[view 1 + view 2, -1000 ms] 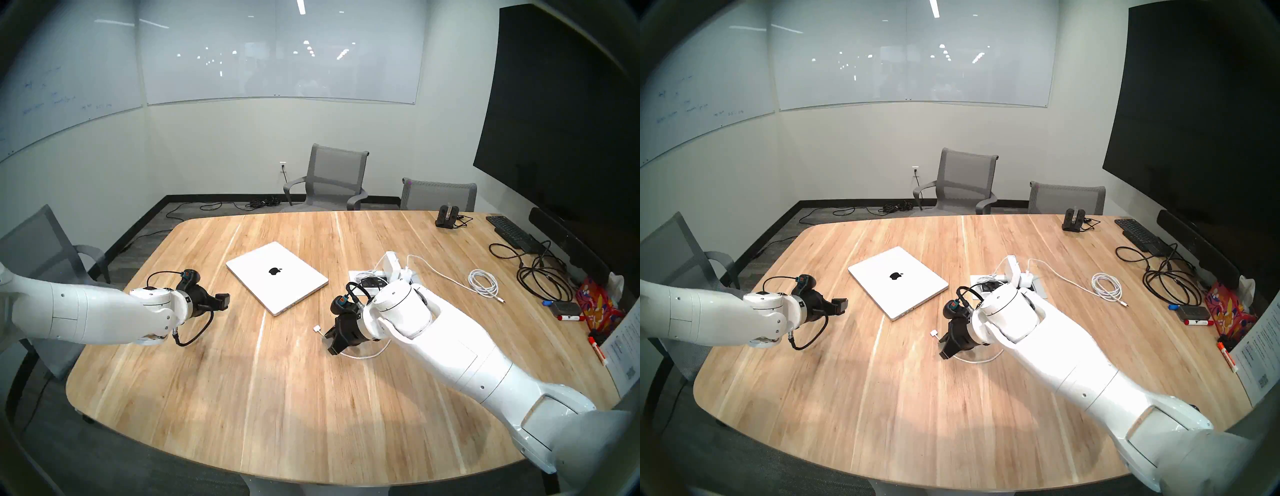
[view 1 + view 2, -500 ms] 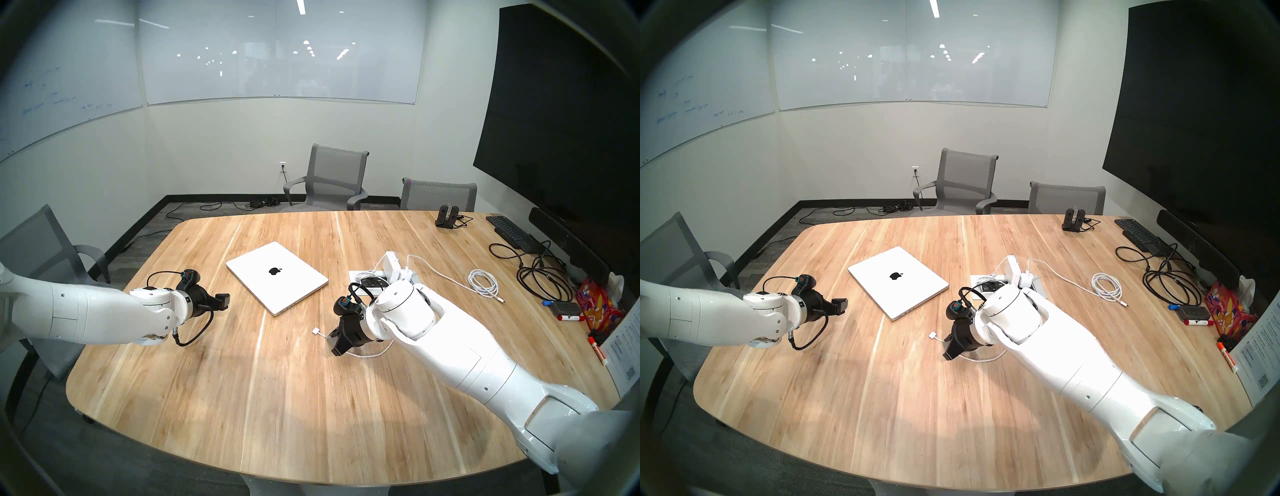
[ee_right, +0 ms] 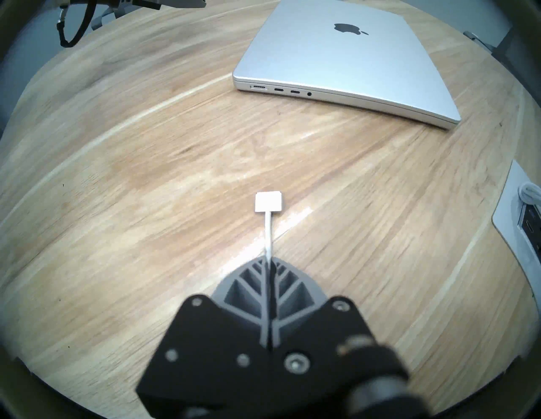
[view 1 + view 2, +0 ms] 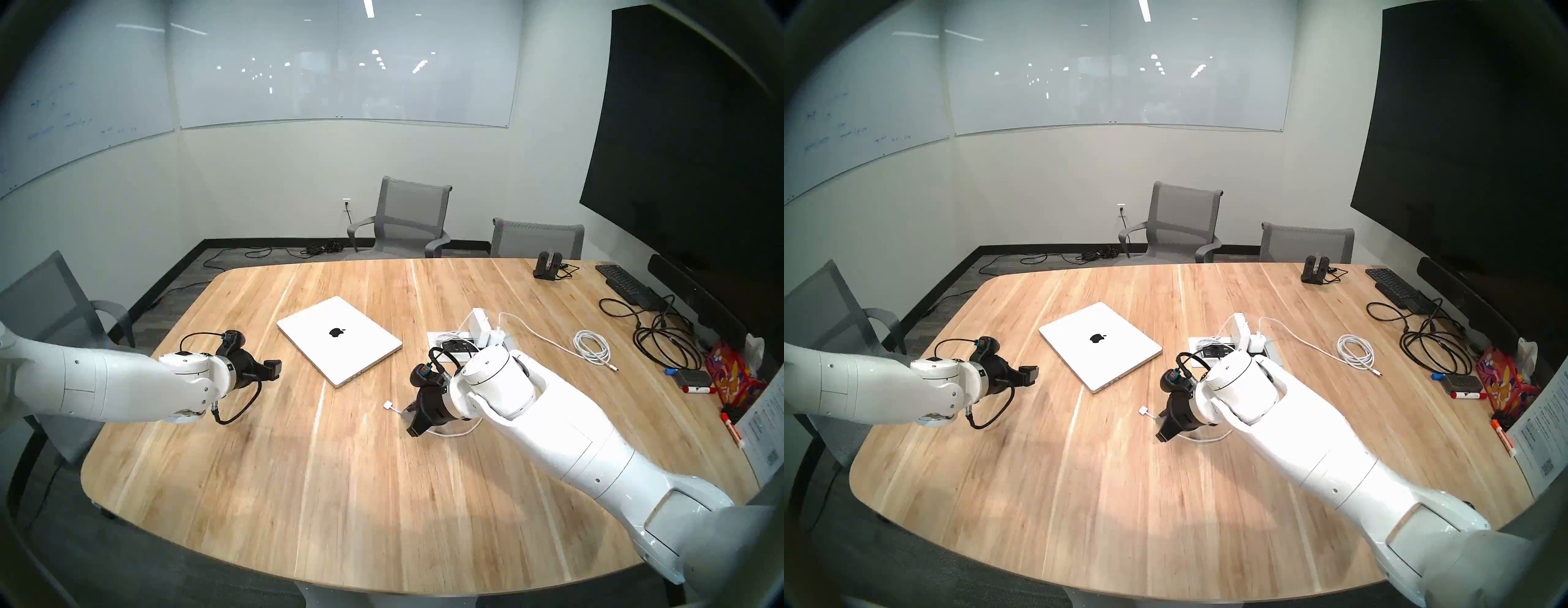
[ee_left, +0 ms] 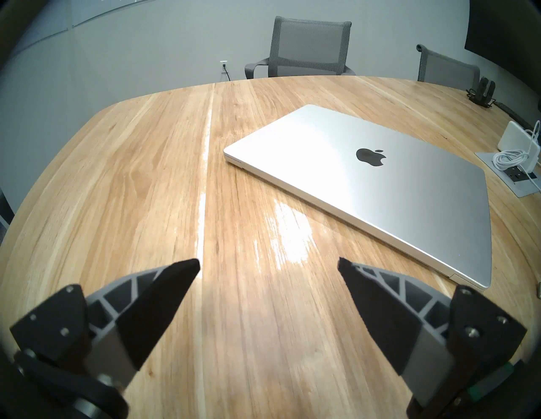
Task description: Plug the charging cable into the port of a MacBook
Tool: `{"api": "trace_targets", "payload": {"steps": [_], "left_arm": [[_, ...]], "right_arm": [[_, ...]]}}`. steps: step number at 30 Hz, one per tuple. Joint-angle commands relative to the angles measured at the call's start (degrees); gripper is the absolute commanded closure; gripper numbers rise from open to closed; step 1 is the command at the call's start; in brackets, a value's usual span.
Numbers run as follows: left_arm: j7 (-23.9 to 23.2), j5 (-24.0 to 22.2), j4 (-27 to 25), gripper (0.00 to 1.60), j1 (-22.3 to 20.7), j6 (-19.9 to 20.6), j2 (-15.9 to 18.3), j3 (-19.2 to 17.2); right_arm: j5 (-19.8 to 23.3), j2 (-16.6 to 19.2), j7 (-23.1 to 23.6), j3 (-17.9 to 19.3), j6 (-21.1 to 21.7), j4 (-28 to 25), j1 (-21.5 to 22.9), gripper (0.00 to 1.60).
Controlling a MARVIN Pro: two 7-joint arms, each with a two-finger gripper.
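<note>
The MacBook (image 4: 339,339) lies closed on the wooden table, also in the left wrist view (image 5: 380,181). Its port edge (image 3: 278,89) faces my right gripper. My right gripper (image 3: 268,260) is shut on the charging cable's thin white cord, just behind the flat white plug (image 3: 268,202). The plug (image 4: 387,405) pokes out toward the laptop's near corner, just above the table. The cord loops under my right wrist (image 4: 449,435) and back to the white power brick (image 4: 479,325). My left gripper (image 5: 268,263) is open and empty, left of the laptop (image 4: 273,370).
A grey outlet panel (image 4: 437,339) sits in the table by the brick. A coiled white cable (image 4: 592,346), black cables (image 4: 662,339), a keyboard (image 4: 623,284) and markers (image 4: 695,388) lie at the right. Chairs stand around the table.
My right gripper has drifted slightly right and toward me with the cord, and the plug has barely shifted. The left arm has not moved.
</note>
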Motion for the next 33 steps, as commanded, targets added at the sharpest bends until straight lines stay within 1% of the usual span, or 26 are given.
{"api": "trace_targets", "payload": {"steps": [1, 12, 29, 33], "left_arm": [[0.0, 0.0, 0.0, 0.0, -0.8, -0.2, -0.1, -0.7], [0.0, 0.0, 0.0, 0.0, -0.8, -0.2, -0.1, -0.7], [0.0, 0.0, 0.0, 0.0, -0.8, -0.2, -0.1, -0.7], [0.0, 0.0, 0.0, 0.0, -0.8, -0.2, -0.1, -0.7]], "right_arm": [[0.0, -0.7, 0.2, 0.1, 0.1, -1.6, 1.2, 1.6], [0.1, -1.5, 0.4, 0.0, 0.4, -2.0, 1.9, 1.6], [-0.5, -5.0, 0.5, -1.3, 0.3, 1.7, 4.1, 1.6], [-0.7, -6.3, 0.4, -1.9, 0.1, 3.0, 4.6, 1.6]]}}
